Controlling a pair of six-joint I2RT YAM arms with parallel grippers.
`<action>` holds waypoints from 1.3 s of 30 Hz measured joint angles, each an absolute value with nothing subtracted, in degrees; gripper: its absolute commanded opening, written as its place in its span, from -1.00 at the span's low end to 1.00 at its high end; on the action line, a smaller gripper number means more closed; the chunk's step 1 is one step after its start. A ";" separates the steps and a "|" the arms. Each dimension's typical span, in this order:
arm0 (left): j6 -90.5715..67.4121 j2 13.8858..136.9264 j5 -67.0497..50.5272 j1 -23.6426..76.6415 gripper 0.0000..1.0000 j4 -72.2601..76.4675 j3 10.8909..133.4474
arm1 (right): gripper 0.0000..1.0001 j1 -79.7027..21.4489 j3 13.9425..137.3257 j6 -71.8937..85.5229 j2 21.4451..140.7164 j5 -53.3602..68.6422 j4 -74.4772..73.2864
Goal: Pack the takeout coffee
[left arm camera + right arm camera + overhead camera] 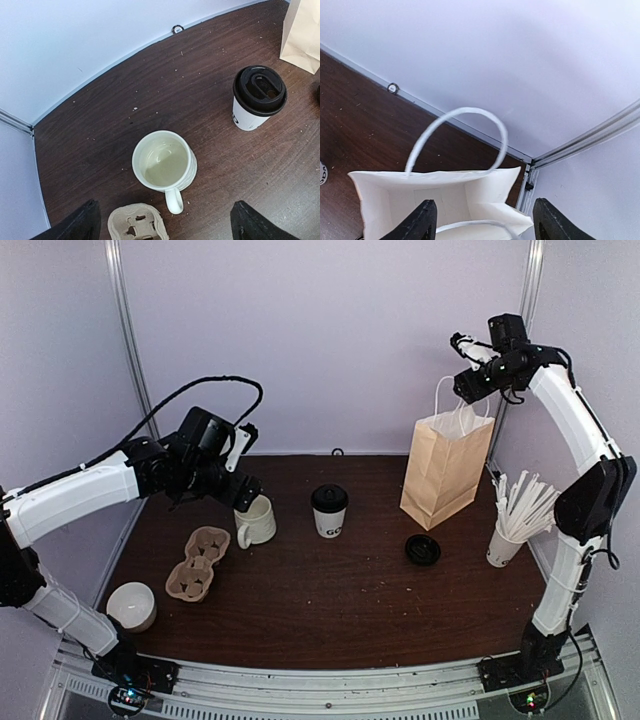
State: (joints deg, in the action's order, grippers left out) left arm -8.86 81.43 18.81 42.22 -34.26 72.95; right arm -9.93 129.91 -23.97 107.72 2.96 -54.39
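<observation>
The takeout coffee (329, 511), a white paper cup with dark letters and a black lid, stands upright mid-table; it also shows in the left wrist view (257, 98). My left gripper (240, 492) is open and empty, hovering over the cream ceramic mug (164, 164), well left of the coffee. The brown paper bag (446, 465) stands open at the back right. My right gripper (470, 385) is open and empty just above the bag's mouth (445, 200), with the white handle loop (465, 130) in front of it.
A cardboard cup carrier (198, 562) lies left of centre. A loose black lid (422, 549) lies in front of the bag. A white cup of straws (512, 530) stands at the right edge. A white bowl-like cup (132, 605) sits front left.
</observation>
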 measured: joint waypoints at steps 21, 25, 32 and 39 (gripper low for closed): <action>-8.43 82.32 18.59 42.19 0.88 -34.61 73.63 | 0.30 -0.95 133.36 -19.51 116.49 23.42 -54.57; -8.43 83.11 18.20 42.22 0.87 -34.74 73.80 | 0.30 -0.95 133.93 -19.05 116.64 23.18 -54.22; -8.49 84.55 18.13 42.19 0.84 -35.07 74.59 | 0.21 -0.95 137.53 -17.76 118.93 23.16 -52.82; -8.51 84.77 18.28 42.22 0.82 -35.27 74.70 | -0.64 -0.95 140.84 -17.21 123.70 23.59 -51.57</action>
